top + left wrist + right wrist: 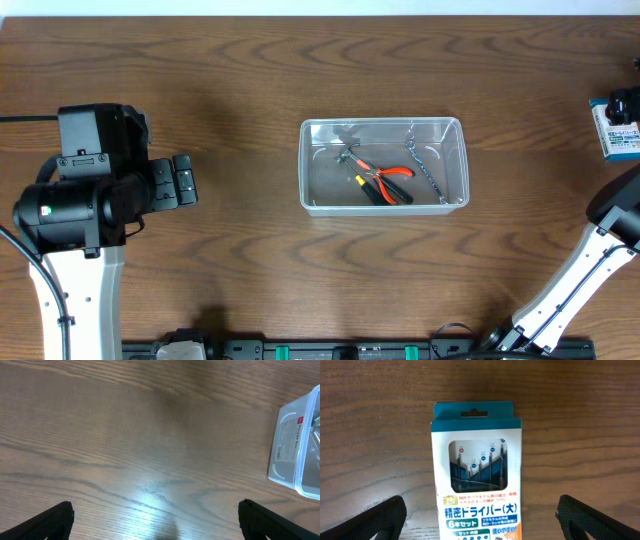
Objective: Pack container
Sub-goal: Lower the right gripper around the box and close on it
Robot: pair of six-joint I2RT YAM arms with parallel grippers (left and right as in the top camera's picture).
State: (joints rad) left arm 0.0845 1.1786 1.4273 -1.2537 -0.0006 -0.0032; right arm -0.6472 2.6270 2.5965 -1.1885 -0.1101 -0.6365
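Note:
The clear plastic container stands at the table's middle; its corner shows in the left wrist view. Inside lie red-handled pliers, a small hammer-like tool and a chain. My left gripper is open and empty, left of the container, above bare wood. My right gripper is at the far right edge, open, its fingers wide on either side of a blue-and-white screwdriver set box, also seen in the overhead view. The box lies flat on the table.
The table is dark wood. A black rail with connectors runs along the front edge. The left arm's body stands at the left, the right arm's link at the front right.

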